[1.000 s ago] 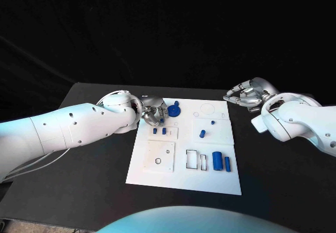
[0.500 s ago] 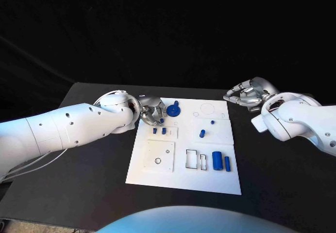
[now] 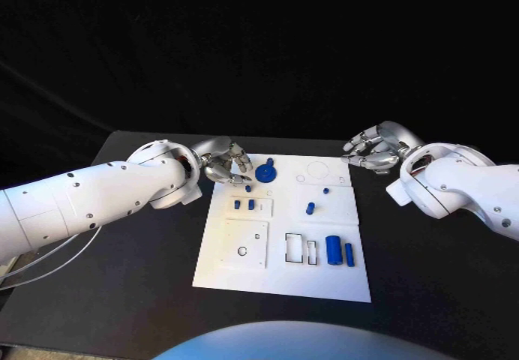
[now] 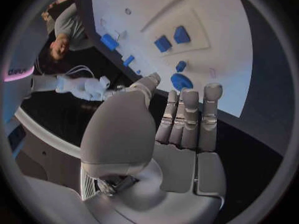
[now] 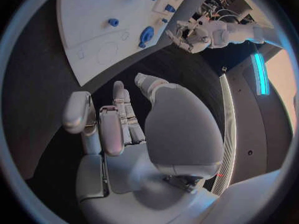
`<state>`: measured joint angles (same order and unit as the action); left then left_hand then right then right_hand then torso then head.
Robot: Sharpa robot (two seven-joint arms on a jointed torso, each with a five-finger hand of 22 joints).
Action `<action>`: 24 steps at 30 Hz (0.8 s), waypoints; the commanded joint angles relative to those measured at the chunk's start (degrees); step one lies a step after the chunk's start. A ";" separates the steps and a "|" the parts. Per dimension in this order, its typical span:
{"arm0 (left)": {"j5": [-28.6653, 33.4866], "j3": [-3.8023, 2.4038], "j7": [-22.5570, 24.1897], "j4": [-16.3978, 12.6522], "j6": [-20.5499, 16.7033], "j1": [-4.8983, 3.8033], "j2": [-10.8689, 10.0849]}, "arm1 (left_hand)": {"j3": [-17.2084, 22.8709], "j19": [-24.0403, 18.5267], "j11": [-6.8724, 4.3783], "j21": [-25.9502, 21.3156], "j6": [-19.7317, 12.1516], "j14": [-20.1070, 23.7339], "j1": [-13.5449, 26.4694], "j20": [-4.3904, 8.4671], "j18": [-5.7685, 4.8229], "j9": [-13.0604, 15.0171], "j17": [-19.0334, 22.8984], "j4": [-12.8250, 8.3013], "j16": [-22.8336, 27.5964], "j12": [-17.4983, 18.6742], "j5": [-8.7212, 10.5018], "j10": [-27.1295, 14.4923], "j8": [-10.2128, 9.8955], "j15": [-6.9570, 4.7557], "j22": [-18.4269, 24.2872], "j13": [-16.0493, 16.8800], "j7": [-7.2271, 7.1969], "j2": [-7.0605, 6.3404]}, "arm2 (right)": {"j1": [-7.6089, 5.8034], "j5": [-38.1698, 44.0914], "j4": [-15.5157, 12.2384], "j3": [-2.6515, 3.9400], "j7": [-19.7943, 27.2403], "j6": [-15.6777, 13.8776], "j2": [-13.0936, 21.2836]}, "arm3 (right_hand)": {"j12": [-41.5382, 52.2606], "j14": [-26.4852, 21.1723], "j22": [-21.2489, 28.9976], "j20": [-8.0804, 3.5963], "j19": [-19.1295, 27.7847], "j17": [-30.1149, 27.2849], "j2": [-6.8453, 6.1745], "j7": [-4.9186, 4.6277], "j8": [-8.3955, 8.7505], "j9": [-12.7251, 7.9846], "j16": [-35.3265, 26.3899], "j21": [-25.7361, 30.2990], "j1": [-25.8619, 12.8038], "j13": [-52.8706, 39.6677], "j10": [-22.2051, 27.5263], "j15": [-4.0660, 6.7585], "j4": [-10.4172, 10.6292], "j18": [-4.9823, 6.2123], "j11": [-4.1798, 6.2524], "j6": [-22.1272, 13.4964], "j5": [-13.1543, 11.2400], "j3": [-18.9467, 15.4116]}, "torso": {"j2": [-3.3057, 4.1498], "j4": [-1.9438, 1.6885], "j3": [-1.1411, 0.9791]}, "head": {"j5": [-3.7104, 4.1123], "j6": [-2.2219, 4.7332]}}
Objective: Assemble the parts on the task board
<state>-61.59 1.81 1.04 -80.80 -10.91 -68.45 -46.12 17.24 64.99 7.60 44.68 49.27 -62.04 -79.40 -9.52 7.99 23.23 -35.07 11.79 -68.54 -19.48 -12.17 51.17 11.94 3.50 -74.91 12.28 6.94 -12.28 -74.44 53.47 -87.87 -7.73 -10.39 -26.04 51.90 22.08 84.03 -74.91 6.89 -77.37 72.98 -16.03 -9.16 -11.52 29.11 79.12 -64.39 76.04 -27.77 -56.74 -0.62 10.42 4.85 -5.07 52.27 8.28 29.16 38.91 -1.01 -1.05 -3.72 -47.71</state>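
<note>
**Blue parts wait on white board between two robot hands**

The white task board (image 3: 283, 259) lies mid-desk (image 3: 141, 270), carrying small blue parts: a round piece with a stem (image 3: 266, 172) near its far left corner, two short pegs (image 3: 244, 203) below it, a slanted peg (image 3: 310, 207) at centre, and a cylinder (image 3: 334, 250) beside a thin bar (image 3: 349, 253) toward the near right. Round outlines are faint, two rectangular ones dark. The left robot hand (image 3: 224, 164) hovers at the board's far left corner, fingers apart, holding nothing. The right robot hand (image 3: 373, 148) hangs beyond the far right corner, fingers curled, seemingly empty.
</note>
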 commanded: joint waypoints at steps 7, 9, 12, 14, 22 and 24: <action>39.10 -0.42 9.09 -1.67 -2.72 -0.03 -3.57 | -9.59 -4.57 0.55 -9.53 -0.71 2.26 2.33 -0.63 1.64 0.02 3.40 4.97 0.27 -3.24 -2.45 -2.87 0.38 0.65 -1.29 0.22 2.40 3.25 | 1.74 28.98 0.07 -0.05 2.76 9.36 -1.31 | -8.12 1.61 -6.91 -0.01 -2.46 2.26 -0.32 0.71 0.83 -1.45 2.11 -3.89 0.94 7.42 -0.85 -0.37 -3.55 -0.31 -0.31 1.52 -0.69 0.38 | 0.15 0.11 -0.02 | 1.01 0.76; 43.47 -0.44 9.97 -2.08 -2.63 -0.02 -4.34 | -10.05 -6.62 0.30 -13.57 -0.22 3.11 2.15 -0.57 2.27 0.14 4.23 4.72 0.84 -4.16 -4.49 -2.46 0.84 0.50 -0.24 0.29 3.10 4.10 | 2.34 32.53 -0.03 -0.08 2.04 9.85 -1.66 | -8.60 1.80 -7.18 -0.01 -2.79 2.68 -0.30 0.56 0.82 -1.58 2.42 -4.50 0.91 7.90 -0.99 -0.47 -3.76 -0.44 -0.41 1.83 -0.77 0.33 | 0.15 0.02 -0.02 | 1.12 0.77; 48.78 -0.43 11.56 -2.55 -2.51 0.01 -5.23 | -9.51 -8.49 -0.24 -16.08 0.58 4.27 -0.09 -0.33 2.49 0.12 5.90 4.56 2.62 -6.10 -4.81 -0.64 1.61 0.12 1.06 0.60 3.31 4.92 | 3.09 36.28 -0.24 -0.11 1.00 10.66 -2.15 | -9.15 2.04 -7.52 -0.03 -3.21 3.13 -0.25 0.39 0.77 -1.73 2.77 -5.27 0.95 8.49 -1.18 -0.61 -4.04 -0.59 -0.55 2.32 -0.69 0.34 | 0.14 -0.06 -0.06 | 1.15 0.76; 51.19 -0.42 12.63 -2.85 -2.52 0.04 -5.70 | -8.80 -8.89 -1.02 -16.90 1.29 4.54 -1.86 0.06 2.56 0.13 6.78 4.45 3.42 -8.39 -5.10 2.17 2.29 -0.43 1.81 1.29 2.74 4.97 | 3.46 38.03 -0.45 -0.13 0.36 11.30 -2.40 | -9.56 2.23 -7.73 -0.07 -3.47 3.42 -0.25 0.28 0.75 -1.88 3.01 -5.71 0.99 8.96 -1.47 -0.71 -4.28 -0.67 -0.62 2.72 -0.38 0.39 | 0.14 -0.07 -0.02 | 1.18 0.77; 55.02 -0.40 15.01 -3.98 -2.79 0.16 -6.91 | -7.61 -8.87 -1.19 -17.62 1.49 4.70 -3.44 0.49 2.41 0.04 7.61 4.62 3.91 -9.80 -5.01 1.40 2.98 -0.70 2.62 1.68 2.50 4.57 | 4.29 41.53 -1.10 -0.21 -1.69 12.88 -3.26 | -10.43 2.51 -8.45 -0.12 -4.33 3.92 -0.37 0.10 0.99 -2.31 3.41 -7.40 0.70 9.91 -1.98 -0.85 -4.64 -1.02 -0.77 3.07 0.58 0.26 | 0.12 0.09 0.12 | 1.45 0.87; 55.24 -0.40 15.19 -4.13 -2.82 0.17 -7.00 | -7.61 -8.87 -1.19 -17.62 1.49 4.70 -3.44 0.49 2.41 0.04 7.61 4.62 3.91 -9.80 -5.01 1.40 2.98 -0.70 2.62 1.68 2.50 4.57 | 4.39 41.75 -1.12 -0.22 -1.91 12.87 -3.42 | -10.52 2.56 -8.55 -0.11 -4.45 4.02 -0.37 0.05 1.00 -2.36 3.48 -7.63 0.66 10.03 -2.11 -0.87 -4.68 -1.07 -0.80 3.15 0.70 0.26 | 0.12 0.06 0.11 | 1.50 0.84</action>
<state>-10.37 1.46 13.27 -84.62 -13.48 -68.28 -53.12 9.27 56.17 6.45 27.23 50.60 -57.42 -82.43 -9.34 9.81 23.34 -27.51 16.43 -65.01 -29.29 -17.10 52.92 14.55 2.99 -72.37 14.01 9.30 -7.76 -70.15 91.20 -88.89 -7.92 -10.59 -15.41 48.61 11.92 84.03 -74.94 6.83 -81.48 74.96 -16.31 -9.12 -10.77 26.81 82.33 -71.81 76.32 -17.82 -58.56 -1.03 6.15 4.85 -5.86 54.99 8.70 29.34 39.04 -0.97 -0.98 -2.29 -46.86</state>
